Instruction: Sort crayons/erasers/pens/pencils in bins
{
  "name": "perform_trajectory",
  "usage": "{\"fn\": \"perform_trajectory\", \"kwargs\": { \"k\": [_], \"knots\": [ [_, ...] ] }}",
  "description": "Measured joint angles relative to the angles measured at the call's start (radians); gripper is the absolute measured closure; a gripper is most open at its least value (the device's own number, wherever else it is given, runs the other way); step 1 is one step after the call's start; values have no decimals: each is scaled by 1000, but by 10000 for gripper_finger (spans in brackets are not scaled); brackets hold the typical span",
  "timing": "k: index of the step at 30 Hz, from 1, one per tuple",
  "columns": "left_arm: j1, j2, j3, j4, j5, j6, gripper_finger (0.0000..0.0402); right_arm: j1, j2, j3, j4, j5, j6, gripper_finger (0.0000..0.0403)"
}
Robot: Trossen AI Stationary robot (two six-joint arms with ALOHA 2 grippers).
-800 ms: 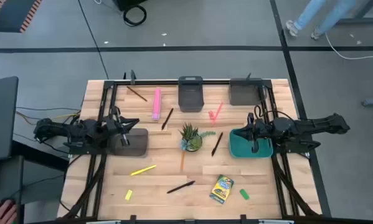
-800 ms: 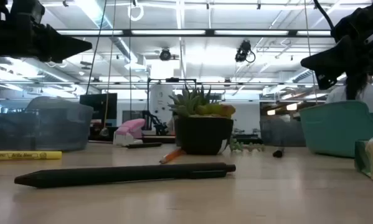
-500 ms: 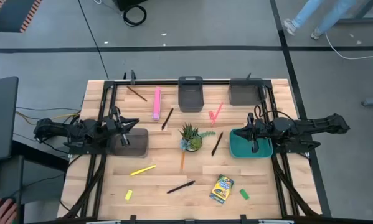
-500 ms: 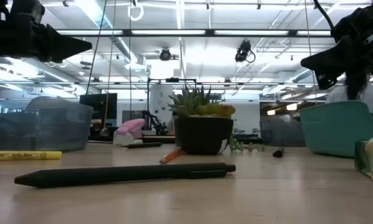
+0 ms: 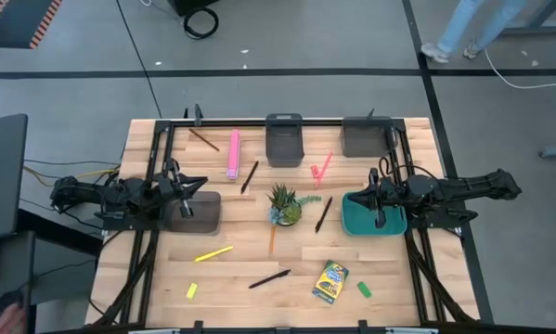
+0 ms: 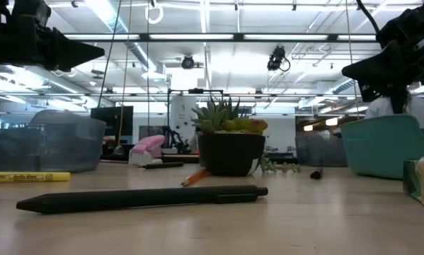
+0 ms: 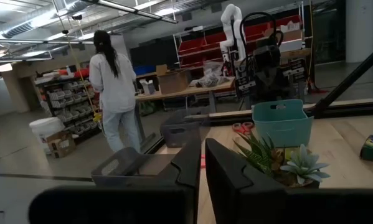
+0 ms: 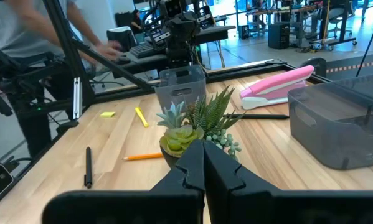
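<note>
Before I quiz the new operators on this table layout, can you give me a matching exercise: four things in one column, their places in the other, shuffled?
Things:
1. small flat yellow-and-green printed crayon box
2. long pink bar
3. small potted green plant
4. wide teal-green plastic bin

Places:
A. middle of the table
B. under the right gripper
C. far side, left of the dark narrow grey bin
D. near edge, beside the small green eraser block

Pairs: 1-D, 2-C, 3-A, 4-B
</note>
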Motion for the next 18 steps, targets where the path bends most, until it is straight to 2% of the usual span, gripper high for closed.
{"fn": "perform_trajectory", "kwargs": {
  "k": [18],
  "knots": [
    [0, 0, 0, 0, 0, 0, 368, 0, 0, 0, 0, 0, 0, 397]
  ]
}}
